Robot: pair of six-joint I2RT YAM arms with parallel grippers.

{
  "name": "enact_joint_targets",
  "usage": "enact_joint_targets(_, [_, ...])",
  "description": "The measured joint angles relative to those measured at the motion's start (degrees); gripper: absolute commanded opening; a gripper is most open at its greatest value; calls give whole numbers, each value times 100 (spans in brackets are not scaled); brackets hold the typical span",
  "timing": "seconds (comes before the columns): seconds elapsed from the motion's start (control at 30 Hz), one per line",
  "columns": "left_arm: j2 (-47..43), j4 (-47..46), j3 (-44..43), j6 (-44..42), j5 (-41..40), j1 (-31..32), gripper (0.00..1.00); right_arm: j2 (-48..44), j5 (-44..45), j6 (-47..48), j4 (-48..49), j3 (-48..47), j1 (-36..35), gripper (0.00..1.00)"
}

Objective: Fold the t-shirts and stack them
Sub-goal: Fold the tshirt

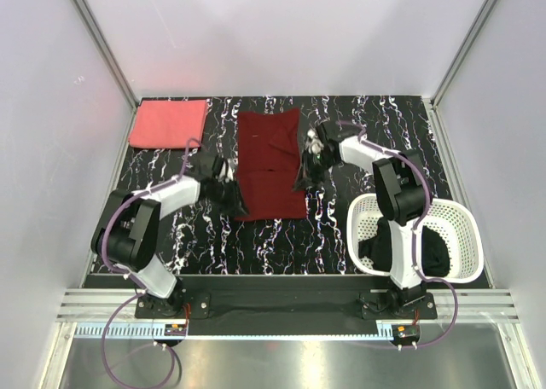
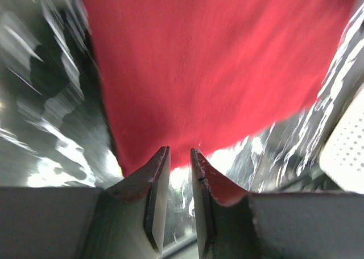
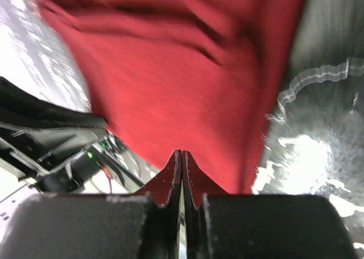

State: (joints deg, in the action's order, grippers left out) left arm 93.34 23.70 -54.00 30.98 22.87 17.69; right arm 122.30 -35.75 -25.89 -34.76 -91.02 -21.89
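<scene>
1. Dark maroon cloth takes up the middle of the table (image 1: 375,124). The maroon t-shirt (image 1: 269,163) lies flat as a long strip with no sleeves sticking out, so it looks partly folded. It sits where both arms can reach it.
2. The left gripper (image 1: 232,193) sits low at the shirt's left edge, toward the near corner. Its wrist view shows the jaws a narrow way apart, with bright table between them and the cloth's edge reaching the tips. I cannot tell whether it pinches the hem.
3. The right gripper (image 1: 303,174) is at the opposite, right edge. Its jaws are pressed together, and in its wrist view the red cloth lies flat beneath and past the tips. I judge it closed on nothing, above the maroon t-shirt's edge.
4. One arm on each side reads as the setup for folding the strip across its length, since carrying both edges together would keep the hem straight.
5. The coral pink t-shirt (image 1: 168,123) lies as a neat folded rectangle at the far left corner, well apart from the work. It is likely the base of the stack.
6. The black t-shirt (image 1: 431,251) lies bunched and unfolded in the white basket (image 1: 465,227) beside the right arm's base, so it looks not yet dealt with.
7. Both wrist views are blurred, so finer detail of the cloth cannot be read.
</scene>
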Motion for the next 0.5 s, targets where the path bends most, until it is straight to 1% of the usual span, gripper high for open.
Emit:
enact_joint_targets(0.1, [-103,-249,780,319,280,214,24,-98,-136,-76,236,931,-26,1])
enact_joint_targets(0.17, [-107,-214,979,470,343,195,23,-157,-323,-142,348,1499,-35,0])
enact_joint_targets(0.23, [-111,-199,990,542,330,120,24,-289,-479,-190,457,1808,-35,0])
enact_joint_targets(0.4, [-160,-173,1056,647,293,-105,24,-542,-435,-162,675,2175,-50,1])
enact_joint_targets(0.47, [-273,-197,1156,673,275,-116,25,-616,-310,-103,649,2201,-61,3])
enact_joint_targets(0.5, [-341,-188,1207,678,240,-111,26,-645,-254,-81,634,2201,-63,6])
